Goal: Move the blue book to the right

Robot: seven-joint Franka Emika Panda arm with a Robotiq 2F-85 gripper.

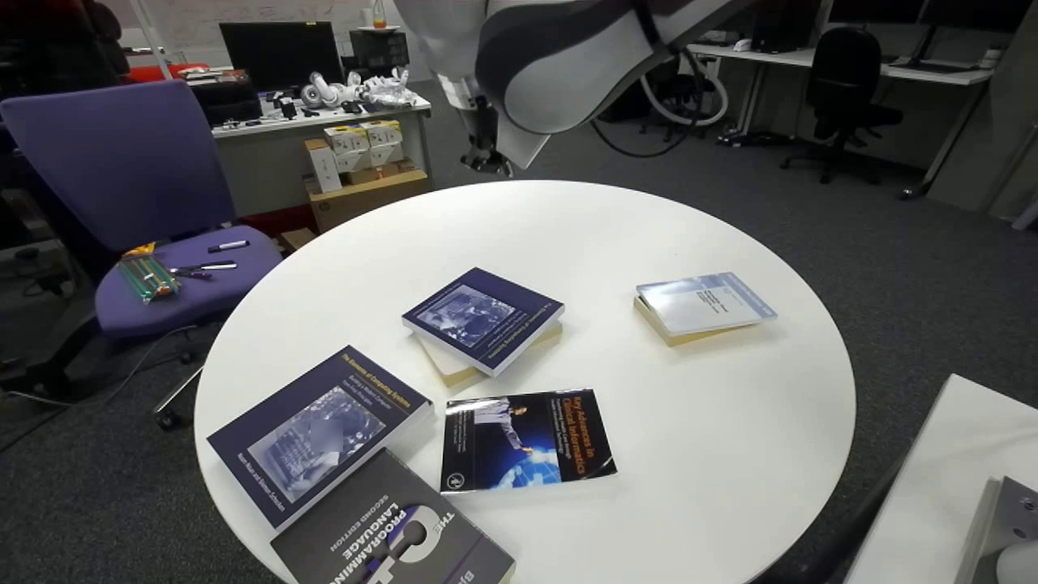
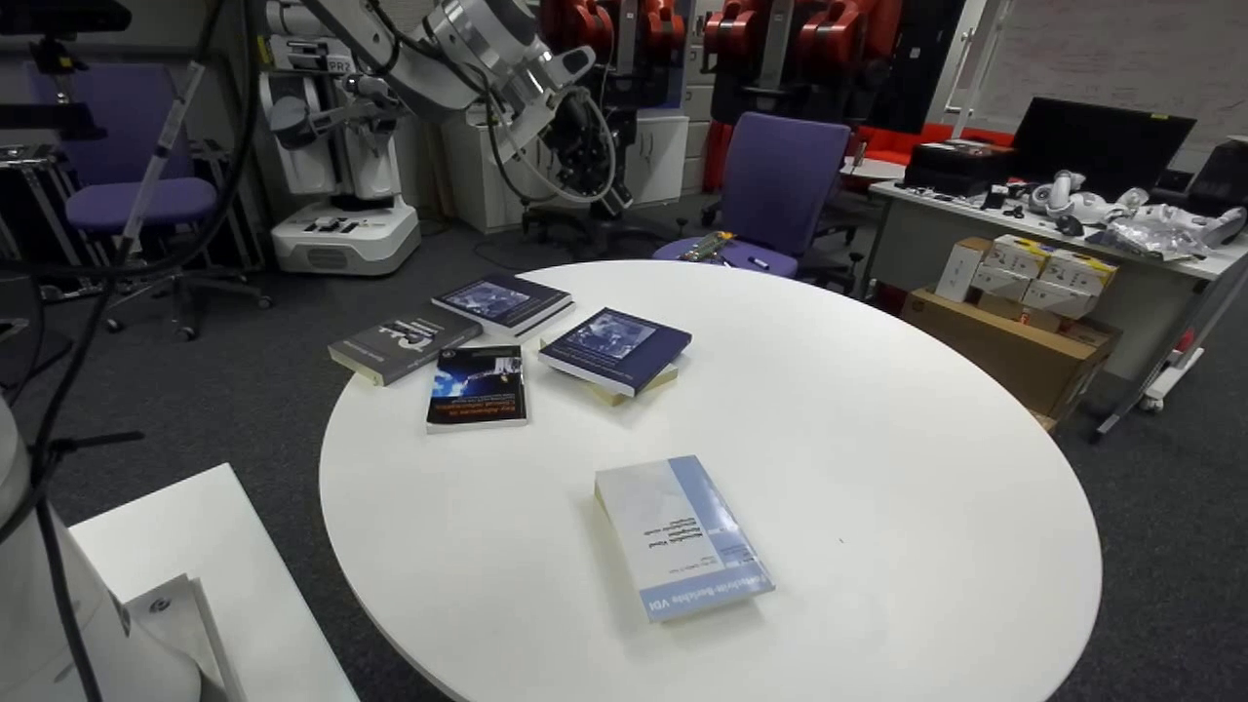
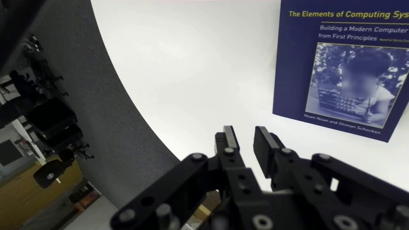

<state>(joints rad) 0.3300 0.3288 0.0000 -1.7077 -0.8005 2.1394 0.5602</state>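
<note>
Wrist view: my narrowly parted fingers (image 3: pixel 230 138) hold nothing; a low pinch on the blue book (image 3: pixel 346 75) could drag along the book beneath (image 1: pixel 452 367).

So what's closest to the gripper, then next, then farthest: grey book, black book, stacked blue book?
In an exterior view, from the gripper:
1. Stacked blue book, near the picture's centre.
2. Black book, lower in the picture.
3. Grey book, bottom edge, left of centre.

Navy on the blue book (image 1: pixel 486 320), picture bluish-white, title yellow; worktop (image 1: pixel 705 422) plain white; grey book (image 1: pixel 393 526) splashed white and purple; pincer (image 3: pixel 248 139) mostly black!
</note>
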